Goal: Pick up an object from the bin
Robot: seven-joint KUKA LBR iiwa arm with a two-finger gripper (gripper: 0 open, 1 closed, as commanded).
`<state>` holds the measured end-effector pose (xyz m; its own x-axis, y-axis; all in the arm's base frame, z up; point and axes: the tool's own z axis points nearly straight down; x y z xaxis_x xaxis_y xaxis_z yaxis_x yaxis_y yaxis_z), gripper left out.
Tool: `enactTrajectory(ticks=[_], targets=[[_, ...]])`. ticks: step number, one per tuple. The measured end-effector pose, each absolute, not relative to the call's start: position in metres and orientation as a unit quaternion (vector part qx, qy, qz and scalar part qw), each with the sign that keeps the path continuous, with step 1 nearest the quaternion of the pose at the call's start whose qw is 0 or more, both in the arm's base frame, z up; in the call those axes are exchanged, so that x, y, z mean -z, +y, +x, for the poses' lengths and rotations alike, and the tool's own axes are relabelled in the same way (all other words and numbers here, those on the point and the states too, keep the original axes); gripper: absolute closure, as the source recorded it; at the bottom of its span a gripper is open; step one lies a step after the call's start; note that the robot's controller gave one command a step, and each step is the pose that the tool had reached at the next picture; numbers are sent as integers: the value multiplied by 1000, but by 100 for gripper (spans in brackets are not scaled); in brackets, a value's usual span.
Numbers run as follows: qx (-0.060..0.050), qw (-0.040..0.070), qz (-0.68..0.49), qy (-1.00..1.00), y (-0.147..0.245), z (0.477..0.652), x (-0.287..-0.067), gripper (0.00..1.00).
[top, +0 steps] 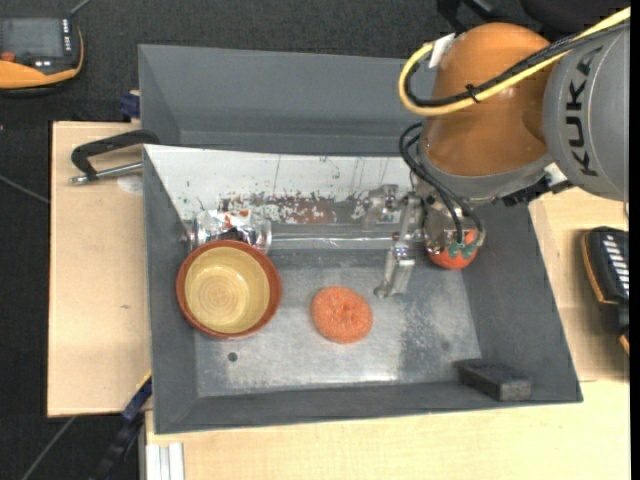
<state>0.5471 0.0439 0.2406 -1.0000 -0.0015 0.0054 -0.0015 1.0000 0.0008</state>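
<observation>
Leftmost, close to the left wall of the grey bin (430,336), a round wooden bowl (228,288) standing upright, mouth up; just behind it, toward the back wall, a crumpled shiny can (225,230) lying on its side; near the middle of the floor, well clear of the bowl, a flat round orange-red scrubbing pad (341,314) — nothing on it, nothing against it; just up and to the right of that pad, the gripper (388,286), slanting down toward the floor, its tip beside the pad's upper right edge and not over it; spread or pressed together — cannot tell from this angle; nothing seen held; further right, tucked under the orange wrist cover (490,98), a small red ball-like thing with a green spot (452,253); lowest right, on the sloping wall, a dark block (493,380), well apart from all the rest. Judging by nearness, probably the pad as the thing to take: down and to the left of the tip; round, so no long axis to line up with; seemingly only a short shift that way and a descent called for.
</observation>
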Motion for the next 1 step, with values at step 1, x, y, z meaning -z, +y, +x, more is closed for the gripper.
enactTrajectory(ticks=[1], targets=[[2, 5, 107, -994, 103, 529, -131, 0]])
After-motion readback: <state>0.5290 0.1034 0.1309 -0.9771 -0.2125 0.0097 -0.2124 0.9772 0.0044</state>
